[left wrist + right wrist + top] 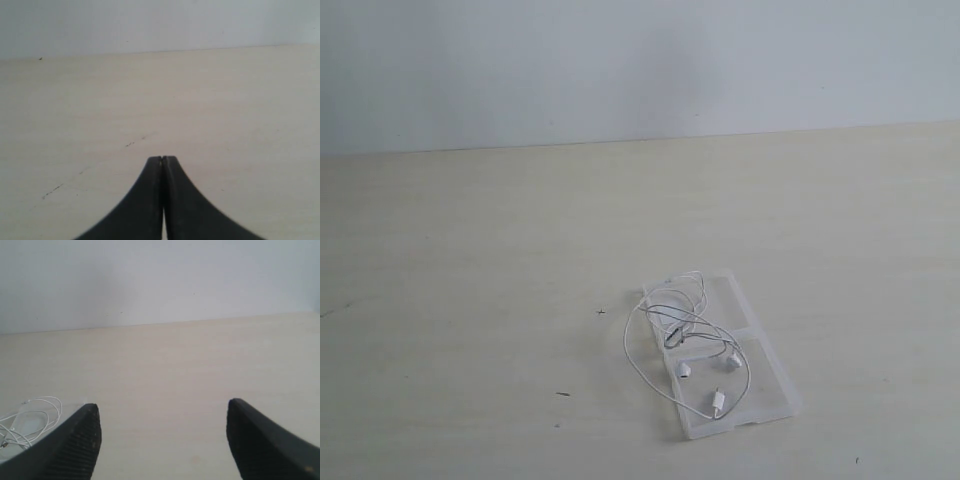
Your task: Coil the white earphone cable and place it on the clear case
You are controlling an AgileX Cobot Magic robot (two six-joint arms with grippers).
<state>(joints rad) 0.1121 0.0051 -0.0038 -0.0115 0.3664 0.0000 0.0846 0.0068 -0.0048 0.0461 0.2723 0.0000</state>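
White earphone cable (672, 335), looped on the clear case (770, 380), shows past the parted right claw (162, 405), not the closed left claw (162, 159).

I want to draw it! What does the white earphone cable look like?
The white earphone cable is a thin wire, loosely looped in a messy coil. It lies on the clear case, with one loop spilling over the edge onto the table. Small white pieces sit at its ends. Nothing holds it.

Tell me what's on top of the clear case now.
The white earphone cable, loosely coiled, earbuds too; one loop spills off the clear case onto the table. Nothing else visible there.
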